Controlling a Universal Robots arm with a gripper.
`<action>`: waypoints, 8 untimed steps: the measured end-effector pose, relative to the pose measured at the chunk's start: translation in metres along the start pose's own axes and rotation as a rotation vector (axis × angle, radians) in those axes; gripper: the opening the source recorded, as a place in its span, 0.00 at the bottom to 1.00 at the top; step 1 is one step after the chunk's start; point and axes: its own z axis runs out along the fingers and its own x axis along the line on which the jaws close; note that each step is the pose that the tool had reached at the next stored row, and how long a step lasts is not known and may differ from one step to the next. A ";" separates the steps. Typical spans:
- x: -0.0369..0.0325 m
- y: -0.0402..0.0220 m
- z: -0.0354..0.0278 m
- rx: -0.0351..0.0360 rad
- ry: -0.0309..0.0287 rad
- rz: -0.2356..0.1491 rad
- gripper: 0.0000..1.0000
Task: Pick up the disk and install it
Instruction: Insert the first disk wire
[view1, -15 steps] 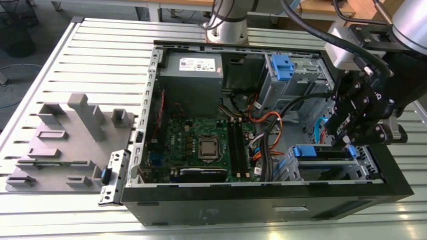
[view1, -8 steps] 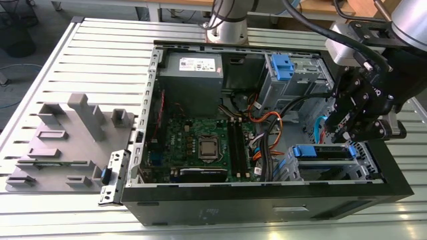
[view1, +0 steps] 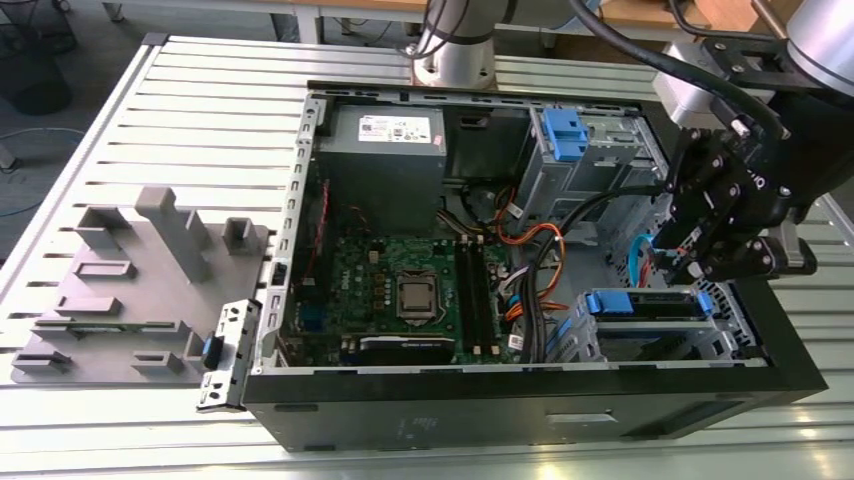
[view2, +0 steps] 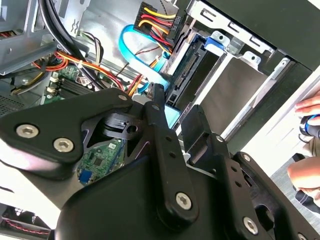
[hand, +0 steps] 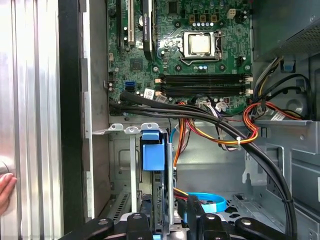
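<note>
Poised close over the disk (view1: 647, 303), slotted on its blue rails in the drive cage (view1: 578, 338) at the open computer case's (view1: 467, 420) corner on the bench (view1: 200, 100), with jaws apart.

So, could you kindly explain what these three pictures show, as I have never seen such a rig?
The exterior view, from a camera off the arm, shows an open computer case lying on a slatted metal table, a grey moulded block beside it. The black claw at the case's corner is the robot arm's gripper. Both wrist views come from cameras riding on that arm, looking past the gripper into the case. Just ahead of it the disk, with blue plastic rails, sits in its metal bay; it is not gripped. A person's hand is just outside the case.
</note>
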 end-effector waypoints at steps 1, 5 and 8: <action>0.0000 0.0000 0.0000 0.0000 -0.0001 0.000 0.42; -0.0010 -0.0016 0.0007 0.0000 0.0002 0.000 0.42; -0.0020 -0.0051 0.0027 -0.0001 0.0002 0.000 0.42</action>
